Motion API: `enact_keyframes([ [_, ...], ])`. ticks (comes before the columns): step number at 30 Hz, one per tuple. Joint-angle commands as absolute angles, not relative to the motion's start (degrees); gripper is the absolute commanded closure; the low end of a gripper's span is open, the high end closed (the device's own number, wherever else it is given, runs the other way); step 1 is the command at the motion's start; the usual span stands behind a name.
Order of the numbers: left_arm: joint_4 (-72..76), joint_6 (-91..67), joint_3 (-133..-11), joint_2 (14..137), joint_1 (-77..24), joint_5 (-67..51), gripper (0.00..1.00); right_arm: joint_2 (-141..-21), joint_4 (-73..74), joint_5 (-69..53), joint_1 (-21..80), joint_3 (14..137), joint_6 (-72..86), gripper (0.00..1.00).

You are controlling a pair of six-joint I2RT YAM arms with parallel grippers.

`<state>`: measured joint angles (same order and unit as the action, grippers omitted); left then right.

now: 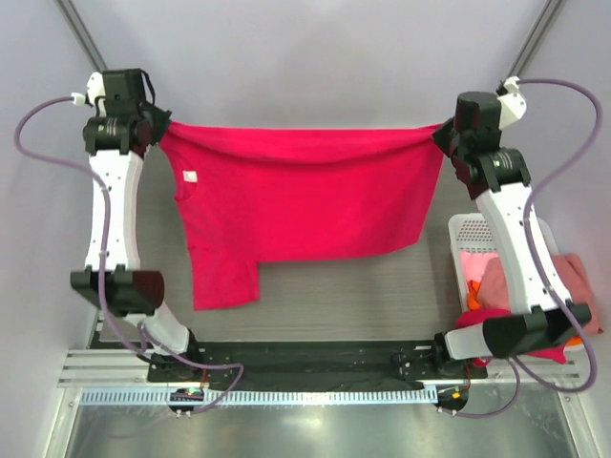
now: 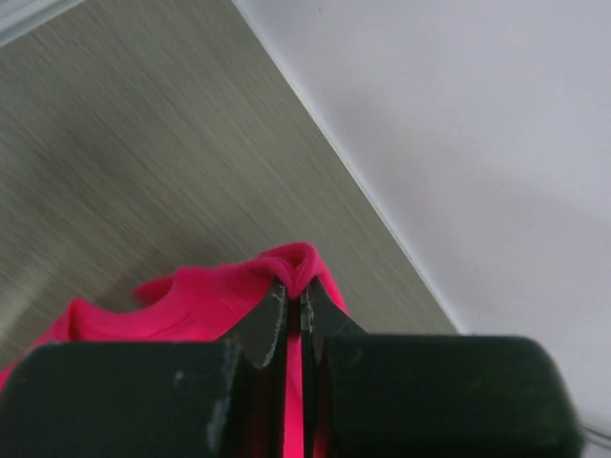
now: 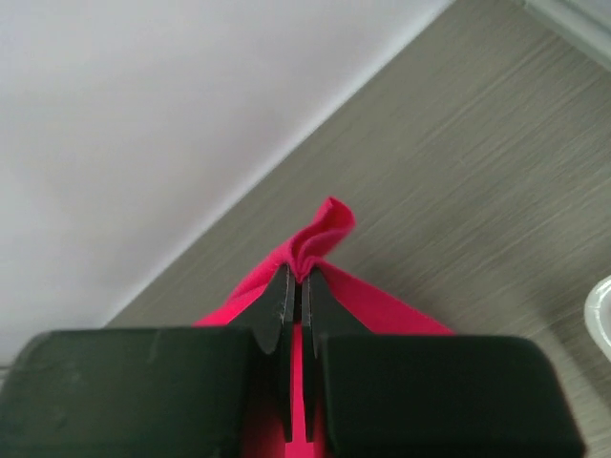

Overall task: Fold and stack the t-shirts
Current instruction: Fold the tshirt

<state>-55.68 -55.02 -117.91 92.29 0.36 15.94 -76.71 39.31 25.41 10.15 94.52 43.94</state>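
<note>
Piled t-shirts partly behind right arm

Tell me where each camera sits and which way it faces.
Top external: above and behind the robot, looking down on the table; left gripper and right gripper stretch the crimson t-shirt between them.
Left wrist: on the left arm, facing past the shut left gripper to table and wall, pinching a fold of shirt.
Right wrist: mirrored, right gripper pinching the shirt's other end.
Shared: all views show this shirt.

crimson t-shirt | hung spread by two corners | salmon-pink t-shirts | heaped far right
</note>
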Motion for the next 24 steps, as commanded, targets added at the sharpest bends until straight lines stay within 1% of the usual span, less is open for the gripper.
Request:
enact_keyframes([
  [1, -53.52, -53.97, -128.47, 97.28, 3.69, 11.7, 1.0, -81.37, 37.26, 20.32, 7.65, 103.41, 44.74, 0.99],
  [3, -54.05, -53.7, -135.74, 100.53, 4.31, 9.94, 1.0, -84.27, 37.27, 16.63, 6.25, 106.42, 45.09, 0.99],
  [6, -51.52, -54.75, -140.35, 103.71, 5.53, 7.12, 1.0, -88.32, 37.27, 13.64, 4.4, 111.0, 46.93, 0.99],
  [10, -45.89, -56.51, -138.78, 103.27, 6.77, 5.63, 1.0, -92.53, 36.39, 10.55, 2.64, 116.09, 48.43, 0.99],
  [13, -42.2, -56.25, -134.4, 102.05, 6.68, 5.54, 1.0, -93.69, 35.86, 7.57, 1.15, 114.97, 49.39, 0.99],
  [15, -38.7, -56.16, -128.08, 99.94, 6.77, 5.28, 1.0, -93.43, 34.38, 6.68, 0.7, 112.43, 49.66, 0.99],
  [17, -36.57, -56.07, -119.56, 97.92, 6.77, 5.19, 1.0, -91.33, 32.09, 5.63, 0.79, 105.32, 49.66, 0.99],
  [18, -33.95, -56.34, -115.96, 95.39, 6.68, 5.01, 1.0, -90.36, 29.12, 5.36, -0.78, 102.33, 49.57, 0.99],
  [19, -32.01, -56.6, -112.01, 93.71, 6.77, 4.23, 1.0, -89.39, 27.44, 5.1, -0.88, 96.21, 49.31, 0.99],
  [20, -30.08, -57.3, -103.71, 92.13, 6.68, 4.22, 1.0, -88.08, 25.94, 4.66, -1.05, 93.02, 49.22, 0.99],
  [21, -26.93, -57.83, -99.53, 88.8, 6.68, 4.22, 1.0, -86.07, 22.8, 4.31, -1.14, 89.68, 49.04, 0.99],
  [22, -25.42, -58.18, -95.58, 87.12, 6.68, 4.39, 1.0, -84.74, 21.2, 3.87, -1.23, 83.21, 48.87, 0.99],
  [23, -24.01, -58.36, -87.88, 85.53, 6.59, 4.57, 1.0, -83.6, 19.79, 3.17, -1.4, 80.1, 48.69, 0.99],
  [24, -21.73, -58.71, -84.24, 83.6, 6.5, 4.92, 1.0, -81.41, 18.64, 3.08, -1.58, 77.11, 48.69, 0.99],
])
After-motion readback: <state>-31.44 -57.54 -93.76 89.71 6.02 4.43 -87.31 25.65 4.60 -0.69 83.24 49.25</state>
